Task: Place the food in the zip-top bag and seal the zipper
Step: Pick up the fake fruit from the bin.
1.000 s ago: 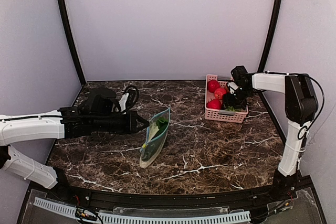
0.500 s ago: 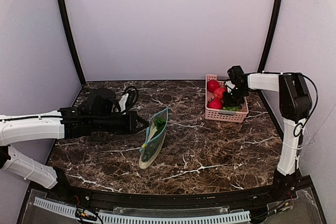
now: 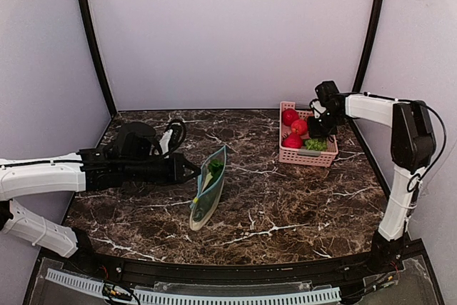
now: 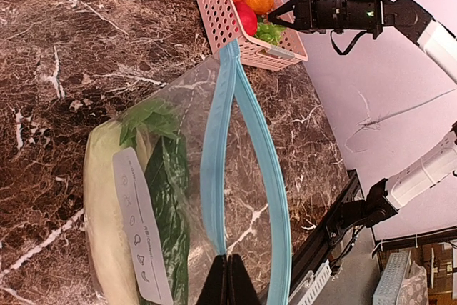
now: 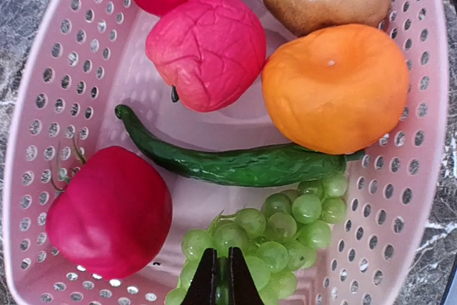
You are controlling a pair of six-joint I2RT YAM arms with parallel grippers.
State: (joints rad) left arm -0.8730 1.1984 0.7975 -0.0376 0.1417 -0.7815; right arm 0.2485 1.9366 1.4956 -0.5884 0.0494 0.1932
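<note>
Top view, zip-top bag (image 3: 209,192): stands on edge near the middle of the worktop (image 3: 285,208), mouth up, a little toward the left edge.
Top view, left arm: stretched low and almost level from the left edge, with the left tool (image 3: 194,171) at the left side of the bag's mouth.
Top view, right arm: runs along the right edge, wrist bent down over the pink basket (image 3: 305,156) in the far right corner, with the right tool (image 3: 315,131) inside it.
Left wrist view, left tool (image 4: 227,280): pressed together, pinching one lip of the teal zipper (image 4: 212,176). The other lip bows away, so the mouth gapes in a narrow lens.
Left wrist view, contents: the pale gourd (image 4: 100,205) and the leafy green vegetable (image 4: 168,183) lie inside the bag.
Right wrist view, right tool (image 5: 219,276): closed to a sliver on the near edge of the bunch of green grapes (image 5: 282,230), with a strip of green between the tips.
Right wrist view, cucumber (image 5: 235,164): lies across the basket floor, touching the grapes on their far side, not yet bagged.
Risk, grip: the hold looks thin, perhaps on a single grape or stem. The bunch may slip free on the lift.
Risk, snag: the grapes rest against the cucumber. Lifting could drag the cucumber or tip the light basket.
Risk, bag: only one lip is pinched and the mouth is narrow. A bulky bunch could catch the zipper, topple the bag or tug it from the left tool.
</note>
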